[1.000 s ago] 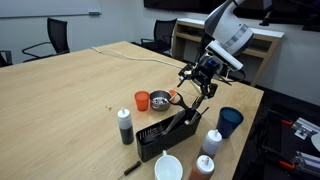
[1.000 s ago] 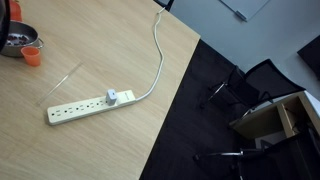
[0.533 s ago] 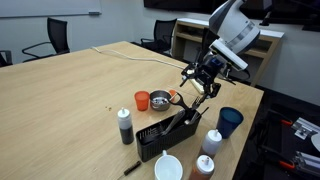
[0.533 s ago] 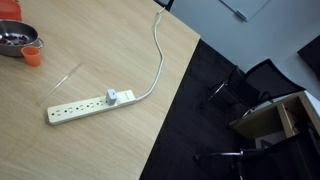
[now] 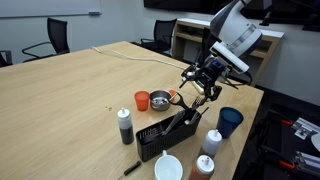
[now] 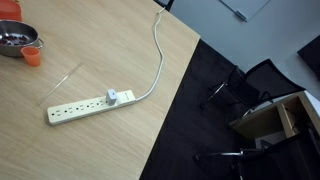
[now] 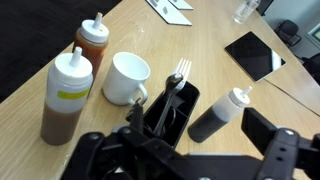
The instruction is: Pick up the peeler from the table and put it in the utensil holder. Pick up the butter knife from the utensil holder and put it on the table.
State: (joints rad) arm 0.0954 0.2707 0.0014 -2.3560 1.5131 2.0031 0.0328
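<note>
Long black slotted utensil holder point(image 5: 158, 138) stands upright on the pale light-wood table point(image 5: 70, 90); near its edge

Three squeeze bottles are counted: a dark bottle point(image 7: 215, 118), a brown-filled bottle point(image 7: 64, 98) and an orange bottle point(image 7: 92, 42). Four cups are seen: a white cup point(image 5: 168, 167), a dark blue cup, a larger orange cup and a small orange cup point(image 5: 141, 101). One metal bowl point(image 5: 160, 98), one utensil holder point(image 5: 158, 139), one fork point(image 7: 178, 72), one power strip point(image 6: 85, 106), one dark tablet point(image 7: 255, 55) and one table point(image 5: 60, 90) are found. The bowl and the small orange cup, shown in both exterior views, are counted once
</note>
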